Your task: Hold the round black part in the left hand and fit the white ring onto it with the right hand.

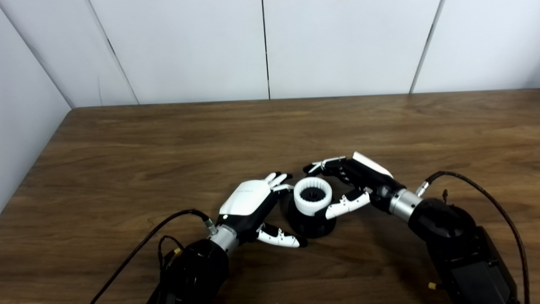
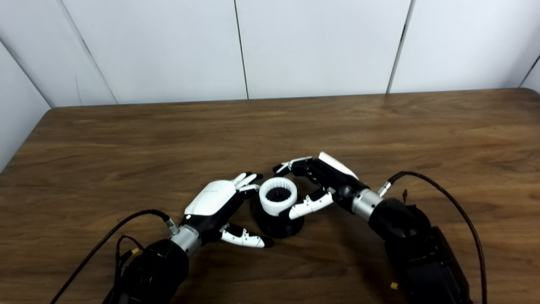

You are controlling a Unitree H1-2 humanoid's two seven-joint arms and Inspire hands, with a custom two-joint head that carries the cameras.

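The round black part (image 1: pixel 310 223) stands on the table with the white toothed ring (image 1: pixel 312 196) sitting on top of it. My left hand (image 1: pixel 253 207) lies against the part's left side. Its fingers (image 1: pixel 276 179) are spread behind the part and its thumb (image 1: pixel 280 238) reaches along the front near the base, not clamped. My right hand (image 1: pixel 354 181) is closed around the ring from the right. Its thumb (image 1: pixel 346 204) rests at the ring's front right edge and its fingers (image 1: pixel 322 165) arch behind the ring.
The wooden table (image 1: pixel 168 139) ends at a white panelled wall (image 1: pixel 270 46) at the back and on the left. Black cables (image 1: pixel 485 194) trail from both forearms over the table near the front.
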